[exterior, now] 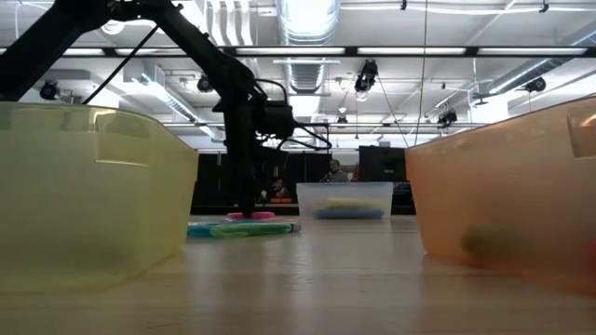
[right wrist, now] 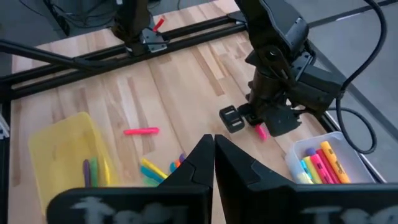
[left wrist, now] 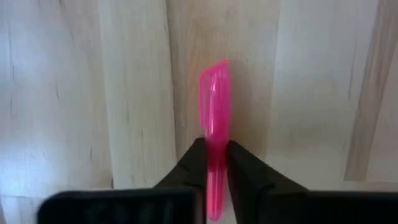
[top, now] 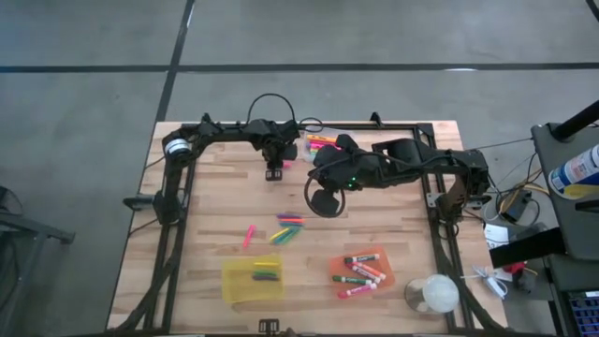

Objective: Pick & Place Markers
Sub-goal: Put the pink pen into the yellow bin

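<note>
Pink highlighter [left wrist: 214, 118] clamped in left claw [left wrist: 214, 163] on wooden table [left wrist: 93, 93]; right claw [right wrist: 210, 155] together.

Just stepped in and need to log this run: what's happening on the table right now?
The left tool is shut on a pink highlighter, still on the wooden table close to the clear bin of highlighters at the back. The right tool hangs shut and empty over the middle of the table. A few markers lie loose mid-table; others already sit in the yellow bin and the orange bin at the front.
</note>
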